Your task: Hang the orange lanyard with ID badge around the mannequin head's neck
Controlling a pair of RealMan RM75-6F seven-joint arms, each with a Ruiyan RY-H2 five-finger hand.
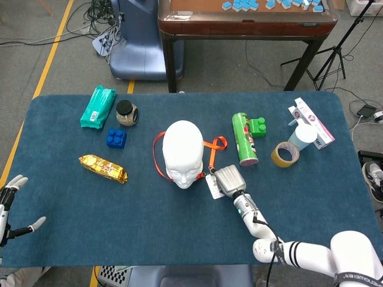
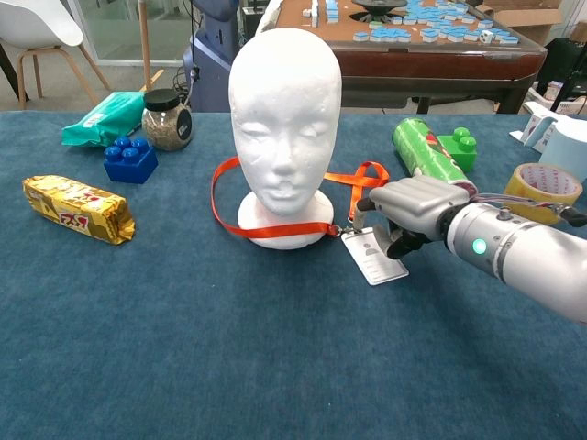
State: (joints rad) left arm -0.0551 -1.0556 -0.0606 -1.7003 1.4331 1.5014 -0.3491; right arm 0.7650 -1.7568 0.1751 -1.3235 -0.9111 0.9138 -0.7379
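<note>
Mid-table, your right hand [image 2: 413,209] sits over the ID badge [image 2: 371,256], fingers curled down onto its upper edge; whether they actually pinch it, you cannot tell. Orange lanyard [image 1: 157,156] lies looped on the table [image 1: 149,227] around the mannequin head [image 1: 182,152] base. Near the front left corner, your left hand [image 1: 9,203] has fingers spread, holding nothing.

On the worktop [image 1: 72,239] are seen a teal packet [image 1: 97,106], jar [image 1: 126,112], blue brick [image 1: 116,138], gold snack bar [image 1: 103,168], green can [image 1: 243,138], green brick [image 1: 258,126] and tape roll [image 1: 285,155].
</note>
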